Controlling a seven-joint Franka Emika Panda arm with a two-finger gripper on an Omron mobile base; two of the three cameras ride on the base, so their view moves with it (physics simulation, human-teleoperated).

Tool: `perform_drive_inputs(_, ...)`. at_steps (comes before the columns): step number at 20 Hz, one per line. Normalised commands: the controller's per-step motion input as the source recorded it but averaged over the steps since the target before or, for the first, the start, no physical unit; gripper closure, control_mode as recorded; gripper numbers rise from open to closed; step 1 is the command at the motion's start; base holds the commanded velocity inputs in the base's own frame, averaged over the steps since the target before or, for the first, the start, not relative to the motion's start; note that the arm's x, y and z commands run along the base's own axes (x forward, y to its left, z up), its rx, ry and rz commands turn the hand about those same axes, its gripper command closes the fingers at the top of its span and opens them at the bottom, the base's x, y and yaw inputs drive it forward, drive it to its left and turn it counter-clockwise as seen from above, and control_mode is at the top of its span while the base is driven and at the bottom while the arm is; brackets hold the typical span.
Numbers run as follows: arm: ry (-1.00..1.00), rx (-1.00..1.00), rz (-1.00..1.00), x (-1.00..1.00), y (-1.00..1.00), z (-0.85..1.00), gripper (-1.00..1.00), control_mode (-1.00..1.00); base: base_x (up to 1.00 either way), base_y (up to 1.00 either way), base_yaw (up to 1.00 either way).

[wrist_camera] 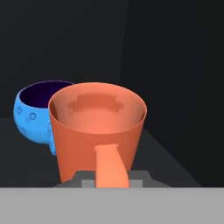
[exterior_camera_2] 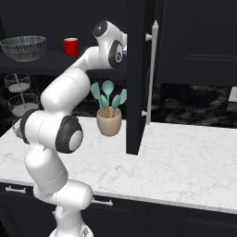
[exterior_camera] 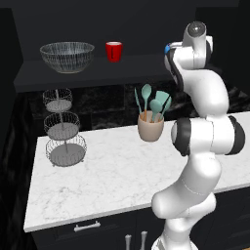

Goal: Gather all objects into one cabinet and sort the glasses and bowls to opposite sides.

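The orange mug [wrist_camera: 97, 131] hides the right side of the blue bowl [wrist_camera: 34, 114] in the hand view, and its handle runs down between the jaws, covering them. In the right base view, the cabinet door [exterior_camera_2: 139, 78] conceals the hand.

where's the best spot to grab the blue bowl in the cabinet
Judging by the hand view, take the blue bowl by its rim from above, one finger inside, one outside. It stands upright with its mouth open, and its round belly would likely slip in a side pinch. The mug crowds one side, so grip the far rim.
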Motion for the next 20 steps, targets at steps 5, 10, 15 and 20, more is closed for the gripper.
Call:
perform_drive_inputs(5, 0.00, 0.00, 0.00, 0.00, 0.00, 0.00, 1.00, -1.00, 0.00, 0.00, 0.00)
perform_drive_inputs(10, 0.00, 0.00, 0.00, 0.00, 0.00, 0.00, 1.00, -1.00, 0.00, 0.00, 0.00)
perform_drive_inputs(15, 0.00, 0.00, 0.00, 0.00, 0.00, 0.00, -1.00, -1.00, 0.00, 0.00, 0.00)
perform_drive_inputs(20, 0.00, 0.00, 0.00, 0.00, 0.00, 0.00, -1.00, -1.00, 0.00, 0.00, 0.00)
